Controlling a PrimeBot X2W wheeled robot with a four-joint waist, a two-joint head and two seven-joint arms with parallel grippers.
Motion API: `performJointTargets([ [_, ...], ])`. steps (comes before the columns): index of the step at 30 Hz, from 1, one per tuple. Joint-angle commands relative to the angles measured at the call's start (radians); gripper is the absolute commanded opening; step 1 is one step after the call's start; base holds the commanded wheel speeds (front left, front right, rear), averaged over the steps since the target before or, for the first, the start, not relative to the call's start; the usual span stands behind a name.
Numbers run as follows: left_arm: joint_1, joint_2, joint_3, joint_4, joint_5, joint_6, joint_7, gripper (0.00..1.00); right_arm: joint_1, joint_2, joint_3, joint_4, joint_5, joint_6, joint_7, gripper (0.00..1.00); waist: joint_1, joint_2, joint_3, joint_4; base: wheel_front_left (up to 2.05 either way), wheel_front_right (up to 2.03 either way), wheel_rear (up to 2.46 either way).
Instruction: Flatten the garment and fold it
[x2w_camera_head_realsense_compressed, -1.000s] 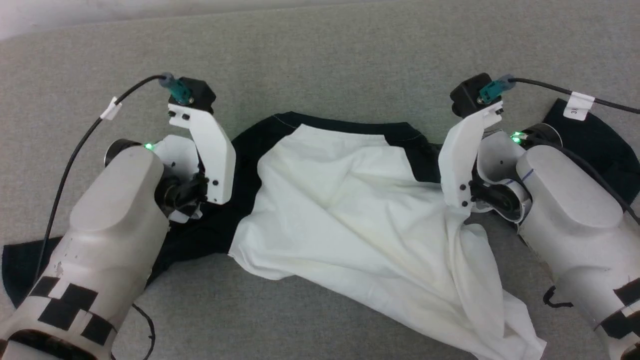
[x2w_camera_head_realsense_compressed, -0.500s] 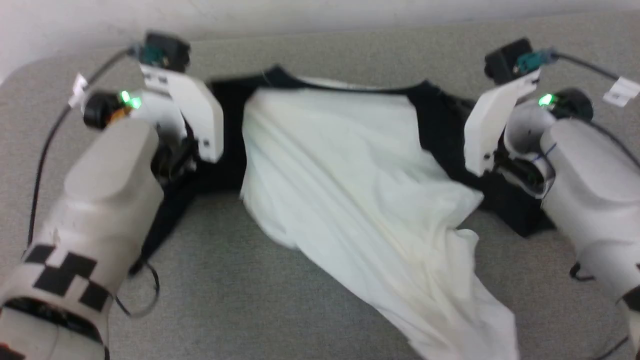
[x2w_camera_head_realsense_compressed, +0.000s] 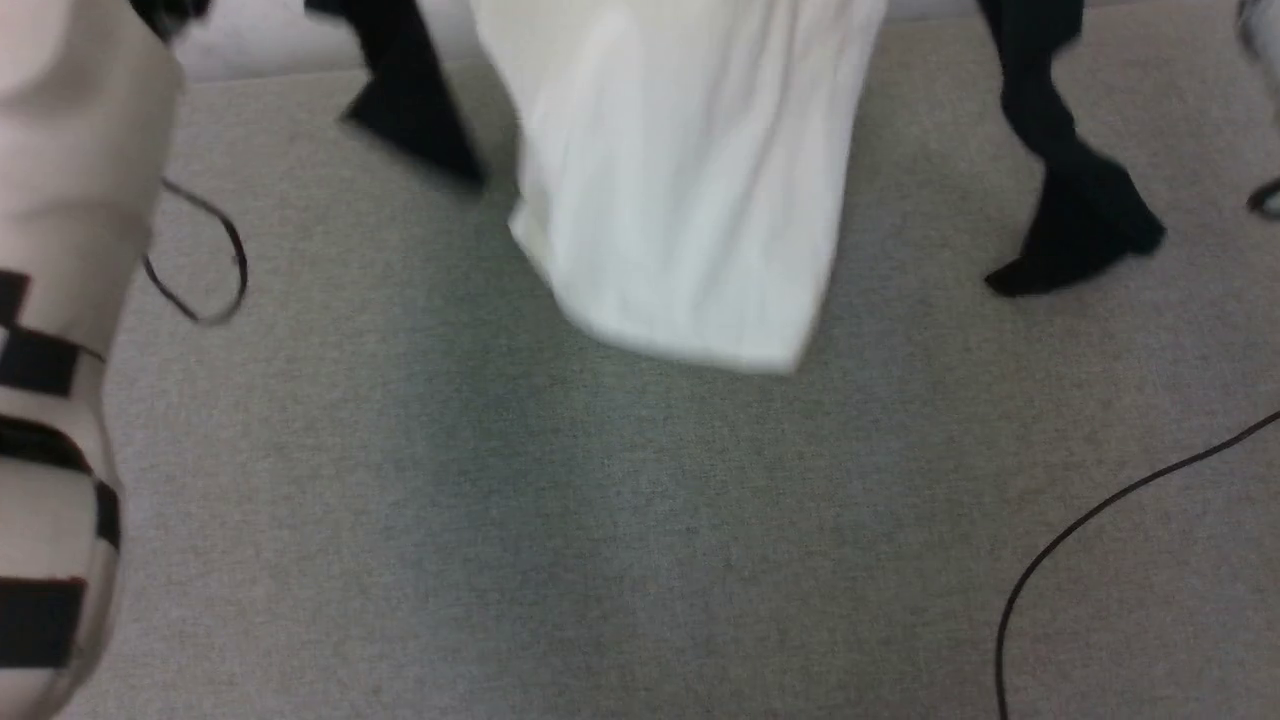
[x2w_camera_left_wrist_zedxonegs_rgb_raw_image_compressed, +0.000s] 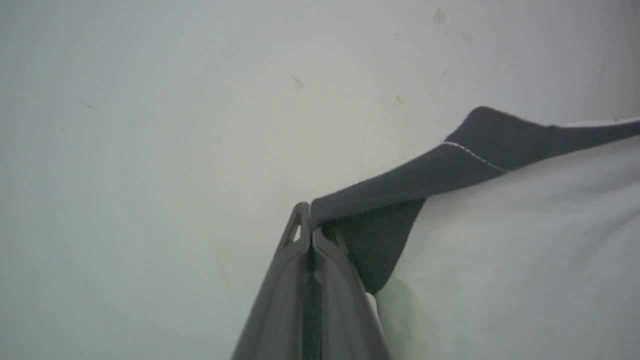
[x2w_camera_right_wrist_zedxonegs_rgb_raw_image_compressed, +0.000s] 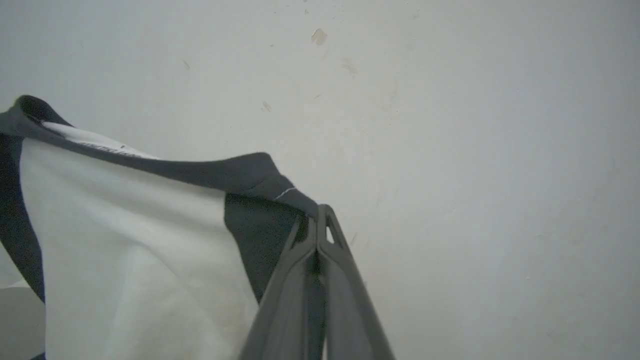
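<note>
Head view: garment is seen suspended over the grey worktop, white body hanging down, black sleeves dangling at either side. One black shoulder is pinched by the left gripper, the other by the right gripper.

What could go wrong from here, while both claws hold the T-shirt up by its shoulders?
1. The left claw and right claw pinch only a thin edge of black fabric near their tips, so the garment might slip out.
2. The black sleeves hang limp and twisted; they may land folded under when it is lowered.
3. A cable lies on the grey surface; the garment could come down over it.
</note>
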Motion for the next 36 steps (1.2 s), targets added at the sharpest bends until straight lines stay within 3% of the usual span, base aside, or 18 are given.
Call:
performJointTargets([
  [1,-0.05,0.052,0.018,0.034,0.018,0.038,-0.039,0.0,-0.057,-0.024,-0.041,0.045,-0.026,-0.016,-0.045,0.0,-0.0001,0.0,0.018,-0.014,0.0,0.0,0.0],
  [5,-0.142,0.061,0.023,0.048,0.04,0.047,-0.074,0.0,-0.168,-0.011,-0.065,0.076,-0.09,-0.016,-0.134,0.0,-0.0001,0.0,0.057,-0.017,0.0,0.0,0.0],
  [11,-0.209,0.049,0.021,0.066,0.052,0.038,-0.088,0.0,-0.248,0.015,-0.078,0.081,-0.127,-0.016,-0.179,0.0,-0.0001,0.0,0.136,-0.008,0.0,0.0,0.0],
  [22,-0.103,0.006,0.097,0.1,-0.023,0.004,-0.101,0.0,-0.133,0.079,0.029,0.086,-0.074,-0.016,-0.17,0.0,-0.0001,0.0,0.201,0.018,0.0,0.0,0.0],
  [29,0.239,-0.042,0.192,-0.023,-0.063,-0.007,-0.101,0.0,0.134,0.042,0.151,0.017,0.073,-0.016,-0.114,0.0,-0.0001,0.0,0.103,0.056,0.0,0.0,0.0],
  [36,0.713,-0.045,0.256,-0.272,-0.018,0.045,-0.101,0.0,0.499,-0.04,0.199,-0.117,0.209,-0.016,-0.113,0.0,-0.0001,0.0,-0.052,0.061,0.0,0.0,0.0],
])
